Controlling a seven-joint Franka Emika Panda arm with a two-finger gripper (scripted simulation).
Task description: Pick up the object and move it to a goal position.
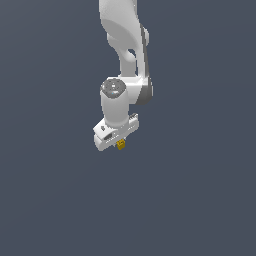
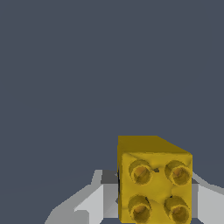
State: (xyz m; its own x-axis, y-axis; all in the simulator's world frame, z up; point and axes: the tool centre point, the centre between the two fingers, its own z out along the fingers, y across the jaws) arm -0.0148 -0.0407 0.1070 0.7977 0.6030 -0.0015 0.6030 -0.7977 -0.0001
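The white arm [image 1: 125, 65] hangs down from the top of the exterior view over a plain dark grey floor [image 1: 200, 200], and nothing else stands on that floor that I can see. At its end sits the claw [image 1: 120, 144], far bigger than what it carries. Tucked right under it is the little yellow cube [image 1: 120, 144], only a speck from this distance.

The wrist view brings the cube [image 2: 154, 181] up close: four round studs on the face toward the camera, like a toy brick, with a pale grey finger [image 2: 89, 205] on one side and another on the opposite side. The fingers look pressed against its two side faces, so I'd say the claw is clamped on the cube.

I'd guess it is light, hard and stiff, with smooth sides that could slip; the flat opposite faces are the sensible place to pinch.

Only the exterior view shows the arm's pose; only the wrist view shows the studs and finger contact. Whether the cube is off the floor I cannot tell.
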